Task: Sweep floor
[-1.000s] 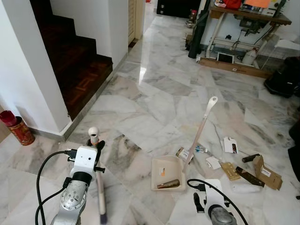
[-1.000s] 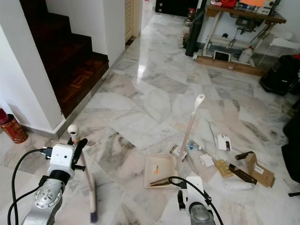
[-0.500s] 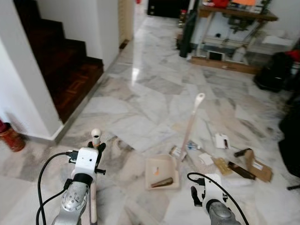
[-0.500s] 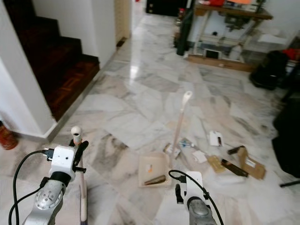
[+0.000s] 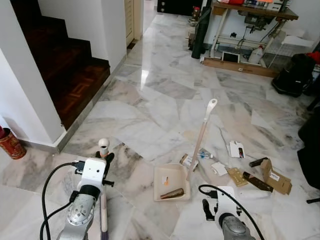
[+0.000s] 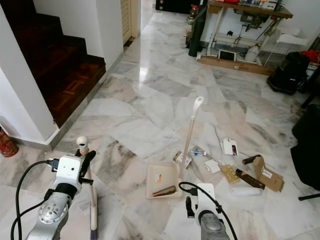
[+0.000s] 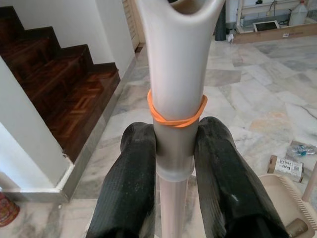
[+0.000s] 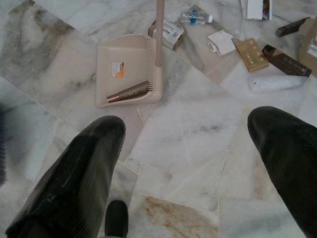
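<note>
Left hand (image 7: pixel 173 163) is clamped on the broom (image 7: pixel 173 99), both black fingers (image 7: pixel 131 173) pressed against the pale handle just below an orange rubber band (image 7: pixel 177 116). The handle stands upright through that hand, its rounded top (image 5: pixel 103 144) poking out above the fingers and the shaft running down to the marble floor (image 5: pixel 150 95) below the wrist.

Right hand (image 8: pixel 188 163) hangs well above the floor with its two fingers (image 8: pixel 79 173) spread wide apart, nothing between them. Just ahead of those fingers sits the beige dustpan (image 8: pixel 124 64), flat on the tiles, with a brown tube (image 8: pixel 130 91) lying inside near its lip and its long handle (image 5: pixel 202 130) rising at a tilt away from the hand.

Beyond the dustpan and off to the right of that hand, litter is scattered: a small box (image 8: pixel 170 32) touching the pan's back edge, a little clear bottle (image 8: pixel 195 18), a white paper scrap (image 8: pixel 221 42), a tan flat packet (image 8: pixel 251 54), a dark bar (image 8: pixel 287 59), a white tube (image 8: pixel 275 83) and an open cardboard box (image 5: pixel 275 176).

Far to the left of the broom hand, dark wooden stairs (image 5: pixel 70 75) climb beside a white wall, with a red can (image 5: pixel 10 143) at the foot.
</note>
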Motion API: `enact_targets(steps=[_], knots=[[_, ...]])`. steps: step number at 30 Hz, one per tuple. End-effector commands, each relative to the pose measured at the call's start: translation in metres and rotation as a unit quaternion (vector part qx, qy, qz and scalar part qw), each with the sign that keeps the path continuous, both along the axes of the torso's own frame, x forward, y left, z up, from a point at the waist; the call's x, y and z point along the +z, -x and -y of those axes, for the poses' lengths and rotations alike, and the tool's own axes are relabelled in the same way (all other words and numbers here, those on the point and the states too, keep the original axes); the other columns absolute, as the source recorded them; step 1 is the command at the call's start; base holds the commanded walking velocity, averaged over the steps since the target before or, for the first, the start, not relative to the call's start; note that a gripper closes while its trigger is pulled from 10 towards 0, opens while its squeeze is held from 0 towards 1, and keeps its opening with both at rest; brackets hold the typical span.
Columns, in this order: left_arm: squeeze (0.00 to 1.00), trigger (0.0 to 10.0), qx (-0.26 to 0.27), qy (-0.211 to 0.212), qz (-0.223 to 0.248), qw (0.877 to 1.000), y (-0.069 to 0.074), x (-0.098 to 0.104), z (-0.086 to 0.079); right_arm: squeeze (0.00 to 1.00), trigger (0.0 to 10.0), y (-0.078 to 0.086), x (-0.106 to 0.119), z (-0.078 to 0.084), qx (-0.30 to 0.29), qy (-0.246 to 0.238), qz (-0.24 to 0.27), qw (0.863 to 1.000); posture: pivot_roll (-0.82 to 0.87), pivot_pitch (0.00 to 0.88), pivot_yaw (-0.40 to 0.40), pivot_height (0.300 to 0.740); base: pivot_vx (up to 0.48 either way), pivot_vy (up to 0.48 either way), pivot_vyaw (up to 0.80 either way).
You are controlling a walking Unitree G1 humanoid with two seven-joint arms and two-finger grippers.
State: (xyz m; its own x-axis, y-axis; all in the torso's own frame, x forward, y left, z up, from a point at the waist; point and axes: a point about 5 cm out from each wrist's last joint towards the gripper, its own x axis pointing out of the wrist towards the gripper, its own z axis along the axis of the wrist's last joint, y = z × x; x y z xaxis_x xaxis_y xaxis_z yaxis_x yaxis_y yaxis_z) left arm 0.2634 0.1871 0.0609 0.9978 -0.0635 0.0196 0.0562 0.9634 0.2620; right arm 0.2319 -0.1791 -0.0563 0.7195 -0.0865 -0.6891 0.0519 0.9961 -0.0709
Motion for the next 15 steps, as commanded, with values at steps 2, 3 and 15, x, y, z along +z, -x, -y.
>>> enact_targets(steps=[2, 3, 15], knots=[[0.0, 10.0, -0.005, -0.003, 0.009, 1.0, -0.0045, 0.0052, 0.003, 0.0, 10.0, 0.0012, -0.0001, 0.0012, 0.0, 0.0, 0.004, 1.0, 0.07, 0.0, -0.094, 0.74, 0.255, 0.0, 0.0], [0.0, 10.0, -0.006, -0.003, 0.009, 1.0, -0.0046, 0.0052, 0.0031, 0.0, 10.0, 0.0016, -0.0004, 0.0012, 0.0, 0.0, 0.004, 1.0, 0.07, 0.0, -0.094, 0.74, 0.0, 0.0, 0.0], [0.0, 10.0, -0.01, -0.003, 0.008, 1.0, -0.0046, 0.0048, 0.0042, 0.0, 10.0, 0.0058, -0.0032, 0.0023, 0.003, 0.006, -0.006, 1.0, 0.07, 0.0, -0.092, 0.74, 0.135, 0.0, 0.0]])
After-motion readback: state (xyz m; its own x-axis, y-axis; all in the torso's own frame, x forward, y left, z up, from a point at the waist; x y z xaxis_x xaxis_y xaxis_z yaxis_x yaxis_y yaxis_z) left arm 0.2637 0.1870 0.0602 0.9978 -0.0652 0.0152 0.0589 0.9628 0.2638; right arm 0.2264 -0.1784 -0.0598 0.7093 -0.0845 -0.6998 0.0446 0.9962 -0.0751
